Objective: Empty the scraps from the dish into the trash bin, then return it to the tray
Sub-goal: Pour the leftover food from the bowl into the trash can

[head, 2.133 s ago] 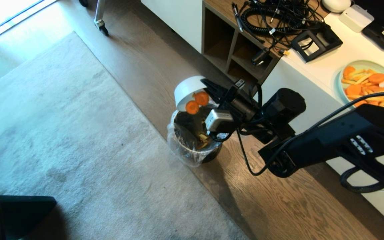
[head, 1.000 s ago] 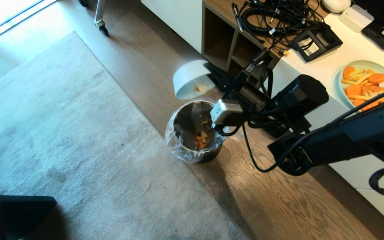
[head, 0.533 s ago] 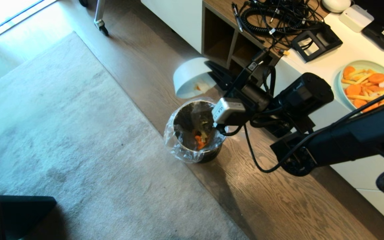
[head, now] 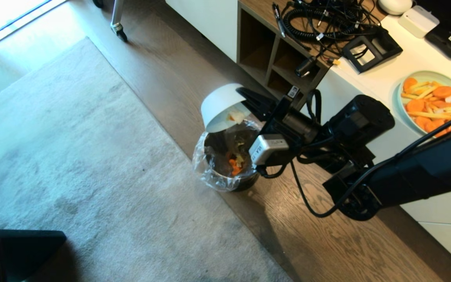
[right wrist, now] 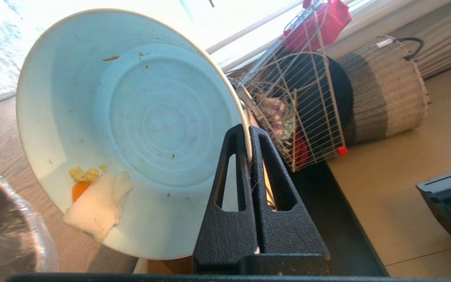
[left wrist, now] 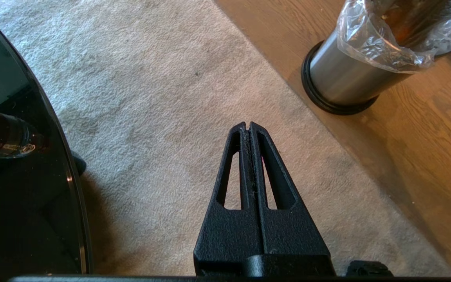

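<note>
The white dish hangs tipped on its side just above the trash bin, its mouth facing down toward the liner. My right gripper is shut on the dish's rim, one finger inside and one outside. A few scraps still cling near the low edge of the dish: an orange bit, yellow crumbs and a pale lump. More scraps lie inside the bin. My left gripper hangs shut and empty over the carpet, near the bin. The tray is partly in view at the edge of my right wrist camera's picture.
A white cabinet with open wooden cubbies stands right behind the bin, carrying cables and a green plate of carrots and fries. The carpet lies to the left. A wicker basket, a wire basket and the glass tabletop are nearby.
The two carrot slices slid out of the dish into the bin. The dish then rose away from the bin and has now come back down close over it, tipped further.
</note>
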### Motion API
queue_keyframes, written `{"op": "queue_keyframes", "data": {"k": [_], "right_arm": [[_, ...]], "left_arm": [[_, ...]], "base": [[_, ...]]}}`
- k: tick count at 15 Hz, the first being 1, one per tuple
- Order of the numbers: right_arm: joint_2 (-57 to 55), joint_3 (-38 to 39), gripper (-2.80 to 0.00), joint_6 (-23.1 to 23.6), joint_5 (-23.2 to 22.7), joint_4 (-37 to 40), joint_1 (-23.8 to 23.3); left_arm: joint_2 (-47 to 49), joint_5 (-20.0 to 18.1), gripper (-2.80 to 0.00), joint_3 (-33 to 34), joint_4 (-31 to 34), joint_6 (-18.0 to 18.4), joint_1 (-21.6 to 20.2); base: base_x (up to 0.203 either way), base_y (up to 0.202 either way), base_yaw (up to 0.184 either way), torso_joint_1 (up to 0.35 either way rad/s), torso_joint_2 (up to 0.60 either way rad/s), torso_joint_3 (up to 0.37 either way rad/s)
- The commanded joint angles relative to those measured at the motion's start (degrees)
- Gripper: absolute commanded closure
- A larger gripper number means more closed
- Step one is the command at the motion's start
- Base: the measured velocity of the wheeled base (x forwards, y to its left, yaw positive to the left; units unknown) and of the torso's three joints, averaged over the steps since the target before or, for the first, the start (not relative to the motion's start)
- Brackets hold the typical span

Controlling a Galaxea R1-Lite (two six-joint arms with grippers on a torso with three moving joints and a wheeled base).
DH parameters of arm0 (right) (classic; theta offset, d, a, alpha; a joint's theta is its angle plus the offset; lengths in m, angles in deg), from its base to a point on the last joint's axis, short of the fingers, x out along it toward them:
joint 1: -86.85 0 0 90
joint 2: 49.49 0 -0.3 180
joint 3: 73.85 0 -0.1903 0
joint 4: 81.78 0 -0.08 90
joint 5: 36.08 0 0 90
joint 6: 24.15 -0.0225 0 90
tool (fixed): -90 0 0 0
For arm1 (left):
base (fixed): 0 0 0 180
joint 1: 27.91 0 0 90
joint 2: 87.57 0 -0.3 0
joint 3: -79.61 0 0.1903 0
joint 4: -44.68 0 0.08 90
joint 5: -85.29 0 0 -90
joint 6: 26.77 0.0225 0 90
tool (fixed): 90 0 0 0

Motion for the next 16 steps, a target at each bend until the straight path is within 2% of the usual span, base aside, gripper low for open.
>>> {"op": "queue_keyframes", "data": {"k": [1,4,6,8,12,16], "right_arm": [[0.59,-1.60,0.00,0.55,-0.03,-2.60,0.10],[1.18,-5.69,0.00,0.43,0.57,-2.61,0.62],[2.17,-8.03,0.00,0.68,1.78,-2.63,2.60],[3.31,-3.33,0.00,1.39,2.10,-2.64,3.56],[5.89,-1.15,0.00,2.86,2.58,-2.64,7.20],[7.21,-1.32,0.00,3.19,3.01,-2.61,7.27]], "left_arm": [[-0.02,0.02,0.00,0.00,-0.01,-0.03,0.00],[-0.02,0.02,0.00,0.00,-0.01,-0.03,0.00],[-0.02,0.02,0.00,0.00,-0.01,-0.03,0.00],[-0.02,0.02,0.00,0.00,-0.01,-0.03,0.00],[-0.02,0.02,0.00,0.00,-0.01,-0.03,0.00],[-0.02,0.02,0.00,0.00,-0.01,-0.03,0.00]], "base": [[0.000,0.000,0.000,0.000,0.00,0.000],[0.000,0.000,0.000,0.000,0.00,0.000],[0.000,0.000,0.000,0.000,0.00,0.000],[0.000,0.000,0.000,0.000,0.00,0.000],[0.000,0.000,0.000,0.000,0.00,0.000],[0.000,0.000,0.000,0.000,0.00,0.000]]}}
